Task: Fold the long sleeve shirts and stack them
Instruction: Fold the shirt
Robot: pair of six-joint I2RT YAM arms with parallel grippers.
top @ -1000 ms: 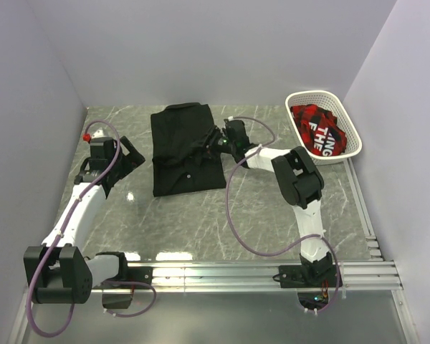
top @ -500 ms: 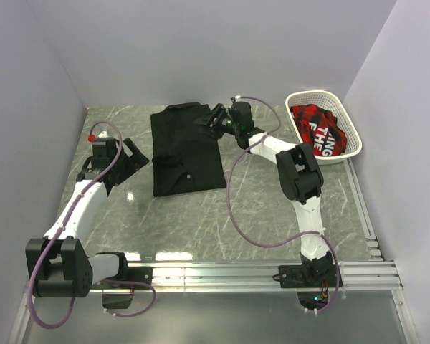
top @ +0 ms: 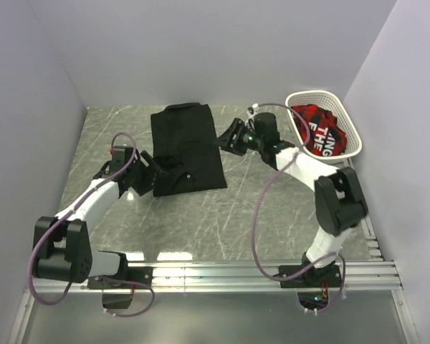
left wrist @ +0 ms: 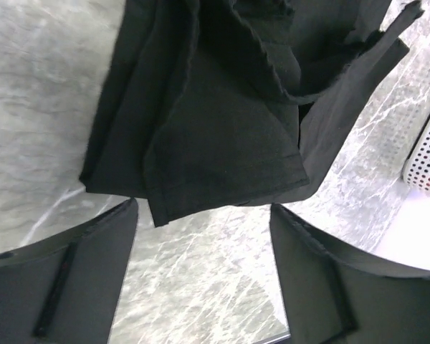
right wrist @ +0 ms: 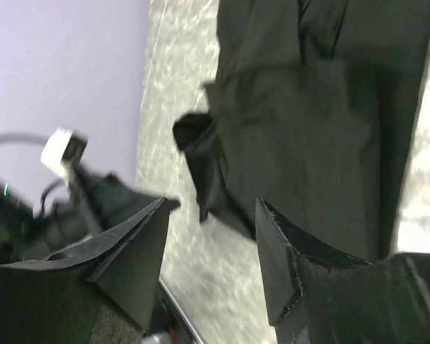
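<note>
top external view: a black shirt (top: 188, 147) is seen lying at the far middle of the table (top: 222, 222), already brought into a tall rectangle with its collar end towards the far wall. a white basket (top: 348, 122) stands well apart at the far right, with a red garment (top: 317, 130) inside it.

the left gripper (top: 149, 170) is held low at the shirt's near left corner, with its jaws spread apart and nothing between them. in the left wrist view, the layered corner of the fabric is seen just ahead of the gap, loose and a little uneven. the right gripper (top: 228, 136) is held beside the shirt's right edge, between shirt and basket. its jaws are also parted and empty, and the cloth is not touched by it.

the folding of this shirt is judged to be well along, with the step in hand being a grasp at the near left corner for a further fold or a tidying of the edge. for the next move, the left jaws would have to be slid onto all the layers of that corner before being closed, lest only the top ply be lifted and the fold pulled open.
</note>
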